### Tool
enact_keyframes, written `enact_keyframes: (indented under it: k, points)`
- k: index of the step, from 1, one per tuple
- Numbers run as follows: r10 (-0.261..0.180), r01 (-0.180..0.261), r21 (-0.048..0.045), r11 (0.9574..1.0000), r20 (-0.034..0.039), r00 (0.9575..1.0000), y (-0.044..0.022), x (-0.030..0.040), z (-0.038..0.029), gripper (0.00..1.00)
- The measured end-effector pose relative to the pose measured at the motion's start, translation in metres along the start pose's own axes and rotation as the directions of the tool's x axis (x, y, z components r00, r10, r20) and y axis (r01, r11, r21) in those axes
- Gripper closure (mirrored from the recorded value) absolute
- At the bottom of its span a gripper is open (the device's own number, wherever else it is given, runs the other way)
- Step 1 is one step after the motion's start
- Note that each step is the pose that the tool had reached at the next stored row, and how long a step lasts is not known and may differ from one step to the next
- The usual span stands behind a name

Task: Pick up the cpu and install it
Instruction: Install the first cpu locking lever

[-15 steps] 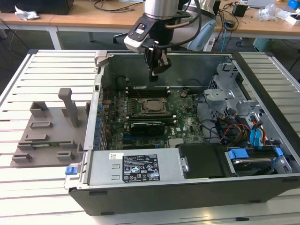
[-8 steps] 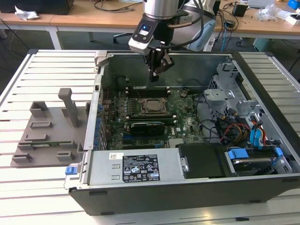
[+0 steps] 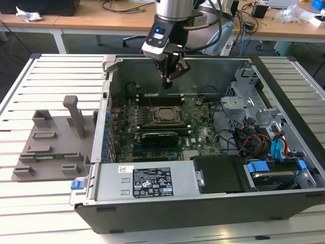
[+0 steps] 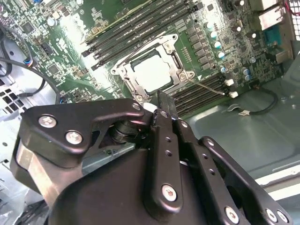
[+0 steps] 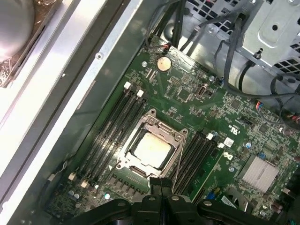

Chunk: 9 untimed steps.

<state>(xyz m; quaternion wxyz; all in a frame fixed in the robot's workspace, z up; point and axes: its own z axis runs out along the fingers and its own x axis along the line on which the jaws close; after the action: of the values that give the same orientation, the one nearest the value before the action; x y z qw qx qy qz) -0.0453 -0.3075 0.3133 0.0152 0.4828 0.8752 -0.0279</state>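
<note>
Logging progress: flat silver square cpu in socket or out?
In: the cpu lies flat inside the dark metal socket frame, in the first wrist view.

Clear air between tool (image 3: 166, 85) and socket frame (image 3: 151, 116); memory slots (image 3: 152, 95) flank.

Exterior view: bright, even overhead room light w/ soft shadows. The white slatted metal table (image 3: 51, 76) is nearly blown out; the inside of the open grey metal computer case (image 3: 284, 203) is darker, esp. under its far wall. Second wrist view: glare on the square silver-topped cpu (image 4: 152, 72) & the green motherboard (image 4: 70, 51); the black metal gripper (image 4: 161, 101) is dim, w/ glints on its screws. First wrist view: cpu (image 5: 151, 149) washed pale.
</note>
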Motion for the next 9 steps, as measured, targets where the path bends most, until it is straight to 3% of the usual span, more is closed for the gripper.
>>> enact_keyframes:
  k: [9]
  points:
    - [-0.068,0.068,-0.0036,0.9977,0.0025,0.9977,0.0000,0.0000,0.0000,0.89]
